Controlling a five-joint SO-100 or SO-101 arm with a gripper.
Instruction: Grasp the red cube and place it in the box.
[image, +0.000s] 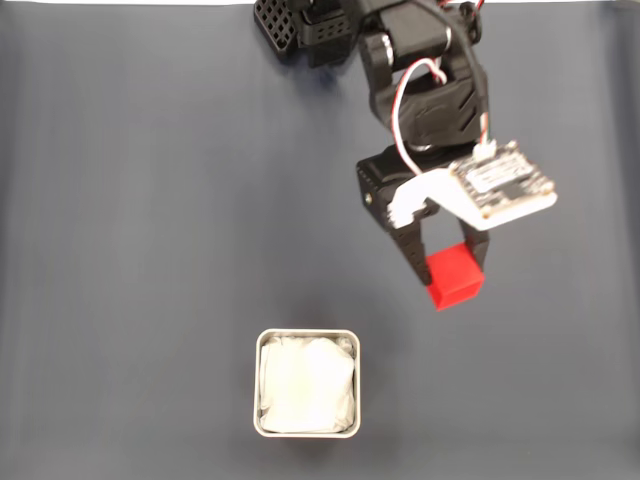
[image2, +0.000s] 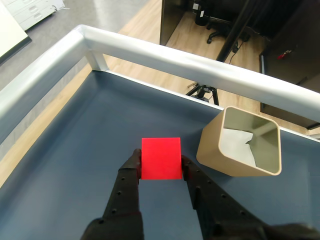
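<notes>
The red cube (image: 455, 276) is small, bright and matte, with plain faces. In the wrist view the red cube (image2: 160, 158) shows one flat square face, set level, with a black finger pressed against each side. The box (image: 307, 384) is square with rounded corners, has a silvery rim and crumpled white lining, and stands upright and open on the dark surface. In the wrist view the box (image2: 215, 145) looks tan-walled, just right of the cube.

Cube (image: 456, 274) was bright red, plain, matte. Gripper (image2: 161, 166) and arm (image: 420, 70) were black, with white wires. Box (image2: 241, 142) had a silvery rim in the fixed view, tan walls in the wrist view, white lining. Table (image: 130, 230) surface was dark blue-grey, unpatterned.
</notes>
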